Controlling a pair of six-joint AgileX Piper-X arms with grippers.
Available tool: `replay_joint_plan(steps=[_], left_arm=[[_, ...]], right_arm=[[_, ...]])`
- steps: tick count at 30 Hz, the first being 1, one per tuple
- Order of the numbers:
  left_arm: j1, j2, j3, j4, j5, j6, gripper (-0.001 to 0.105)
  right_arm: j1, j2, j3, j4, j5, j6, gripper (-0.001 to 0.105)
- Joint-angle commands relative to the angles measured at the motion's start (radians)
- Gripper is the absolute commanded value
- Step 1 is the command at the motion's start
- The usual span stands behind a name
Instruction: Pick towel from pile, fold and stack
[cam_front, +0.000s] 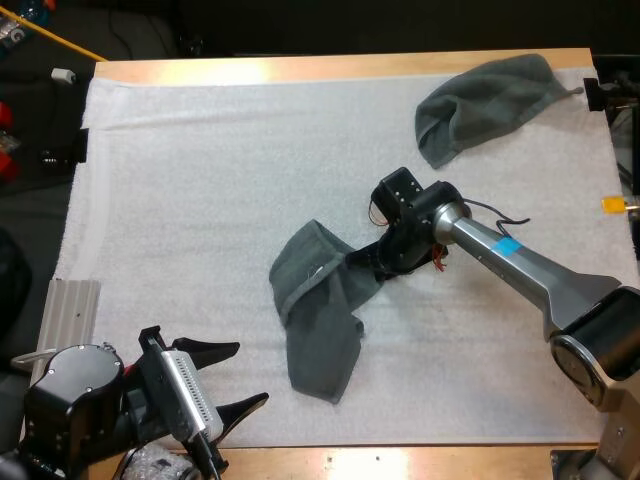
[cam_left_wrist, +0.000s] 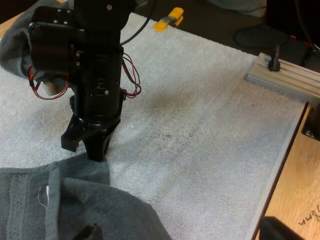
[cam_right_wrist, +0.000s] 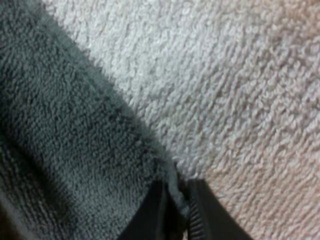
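A crumpled dark grey-green towel (cam_front: 315, 305) lies in the middle of the white mat (cam_front: 200, 180). My right gripper (cam_front: 362, 262) is down at the towel's right edge, and its fingers (cam_right_wrist: 156, 216) pinch the towel's hem (cam_right_wrist: 176, 192) between them. In the left wrist view the right gripper (cam_left_wrist: 92, 147) stands at the edge of the same towel (cam_left_wrist: 75, 205). My left gripper (cam_front: 240, 378) hovers near the mat's front left, left of the towel, open and holding nothing. A second towel (cam_front: 490, 100) lies loosely bunched at the mat's far right corner.
An aluminium rail (cam_front: 70, 310) lies beside the mat's left edge, and another is seen past the mat's right edge in the left wrist view. Bare mat stretches across the left and middle back.
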Motion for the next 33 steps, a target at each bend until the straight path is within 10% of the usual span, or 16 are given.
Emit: replay_joint_plan(steps=[1, 14, 33], left_arm=[[-0.013, 0.000, -0.003, -0.002, -0.008, 0.008, 0.060], [-0.231, 0.080, -0.003, -0.002, -0.096, 0.080, 0.060], [-0.421, 0.545, -0.003, -0.183, -0.243, 0.211, 0.060]], right_arm=[[-0.002, 0.003, -0.002, 0.014, 0.014, -0.012, 0.000], [-0.087, -0.092, -0.002, 0.257, 0.497, -0.074, 0.000], [-0.168, -0.139, -0.002, 0.303, 0.459, -0.086, 0.000]])
